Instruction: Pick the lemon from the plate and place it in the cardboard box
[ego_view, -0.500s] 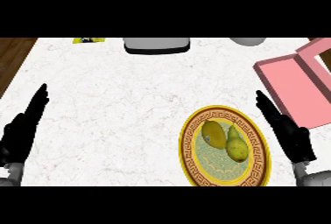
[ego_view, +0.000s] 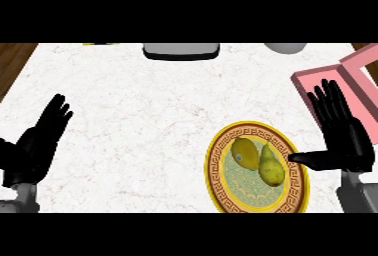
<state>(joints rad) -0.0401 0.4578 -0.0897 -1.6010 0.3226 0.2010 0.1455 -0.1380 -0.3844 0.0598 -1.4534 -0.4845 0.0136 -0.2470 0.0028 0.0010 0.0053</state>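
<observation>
A yellow lemon (ego_view: 245, 152) lies on a gold-rimmed patterned plate (ego_view: 218, 175) at the lower right, with a greenish pear-like fruit (ego_view: 271, 167) touching its right side. The pink box (ego_view: 353, 82) stands at the right edge, partly cut off by the view. My right hand (ego_view: 341, 132) is open, fingers straight and pointing up, just right of the plate and in front of the box, its thumb reaching over the plate's rim. At the left edge my left hand (ego_view: 37, 141) rests open, far from the plate.
A grey appliance (ego_view: 181, 50) sits at the counter's far edge, and a white rounded object (ego_view: 286, 47) is to its right. Dark wood floor shows past the counter's left edge (ego_view: 13, 60).
The right hand has turned from edge-on to palm-down, and the left has turned only partly, fingers spread. The right hand's thumb now extends toward the plate. The fruit and plate have not moved.
</observation>
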